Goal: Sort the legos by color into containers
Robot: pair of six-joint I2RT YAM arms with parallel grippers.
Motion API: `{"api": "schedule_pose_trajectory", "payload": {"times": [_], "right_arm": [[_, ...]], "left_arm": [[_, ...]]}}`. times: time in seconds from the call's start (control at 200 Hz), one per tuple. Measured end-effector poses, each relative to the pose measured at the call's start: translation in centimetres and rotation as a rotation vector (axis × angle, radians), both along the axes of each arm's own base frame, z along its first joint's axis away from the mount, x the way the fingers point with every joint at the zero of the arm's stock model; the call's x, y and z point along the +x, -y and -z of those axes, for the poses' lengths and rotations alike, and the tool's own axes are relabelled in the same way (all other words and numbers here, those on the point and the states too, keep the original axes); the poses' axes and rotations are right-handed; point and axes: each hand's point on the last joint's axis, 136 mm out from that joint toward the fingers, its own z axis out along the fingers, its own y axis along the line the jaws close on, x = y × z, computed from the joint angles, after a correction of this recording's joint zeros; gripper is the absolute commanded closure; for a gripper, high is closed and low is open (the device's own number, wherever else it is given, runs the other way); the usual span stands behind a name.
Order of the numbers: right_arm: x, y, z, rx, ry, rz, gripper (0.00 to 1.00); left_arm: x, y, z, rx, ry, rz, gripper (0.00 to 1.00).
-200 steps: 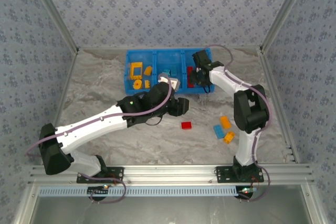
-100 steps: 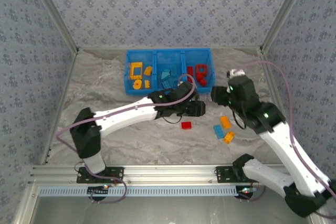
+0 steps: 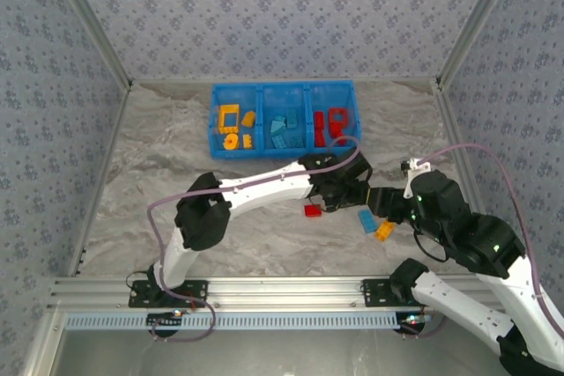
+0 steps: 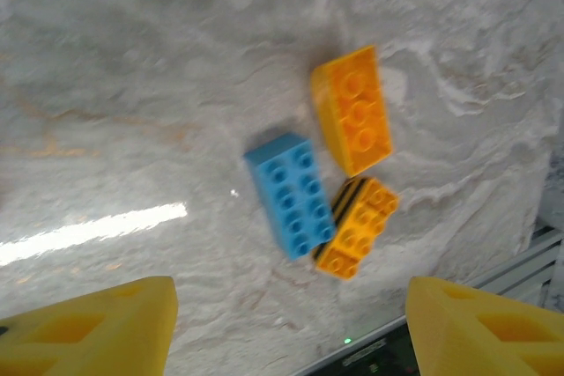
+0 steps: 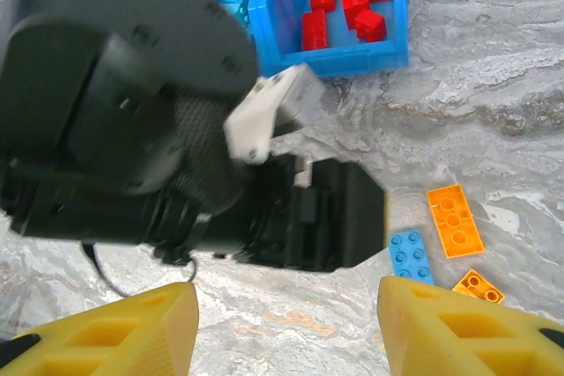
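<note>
Most legos (image 3: 231, 116) are sorted in the bin (image 3: 214, 129) — a red brick (image 3: 312, 210), a blue brick (image 4: 291, 193) and two orange bricks (image 4: 352, 121) are left on the tabletop (image 3: 176, 147) — while left pincer (image 4: 291, 323) and right pincer (image 5: 286, 323) are seen released, empty.

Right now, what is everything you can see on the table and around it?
bin: one, bright blue, three compartments, far side of the table
yellow pieces: a few, yellow-orange, bin's left compartment
blue pieces: a few, blue, bin's middle compartment
red pieces: several, red, bin's right compartment
red brick: one, red, loose on the table by the left gripper
blue brick: one, blue, loose, next to the orange bricks
orange bricks: two, orange, one larger, one smaller, loose
table: one, marbled grey-white
walls: patterned grey-blue, around the table
arms: two, white and black
left gripper: yellow fingers, open, above the loose bricks
right gripper: yellow fingers, open, empty
</note>
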Motion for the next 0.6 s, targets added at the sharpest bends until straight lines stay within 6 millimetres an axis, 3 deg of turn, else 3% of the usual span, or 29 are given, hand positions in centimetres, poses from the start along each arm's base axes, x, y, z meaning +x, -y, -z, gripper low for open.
{"api": "schedule_pose_trajectory", "payload": {"times": [0.135,0.31,0.455,0.6], "right_arm": [[-0.2,-0.1,-0.3,0.011,0.014,-0.013,0.4],[-0.3,0.0,-0.5,0.013,0.026,-0.02,0.4],[-0.4,0.0,-1.0,0.028,0.046,-0.019,0.4],[-0.4,0.0,-1.0,0.031,0.05,-0.019,0.4]], "left_arm": [[1.7,2.9,0.2,-0.018,0.003,-0.003,0.25],[3.5,5.4,3.9,0.029,-0.002,0.012,0.24],[4.0,5.0,7.0,0.09,-0.015,0.014,0.23],[4.3,5.0,7.7,0.102,-0.005,0.023,0.23]]}}
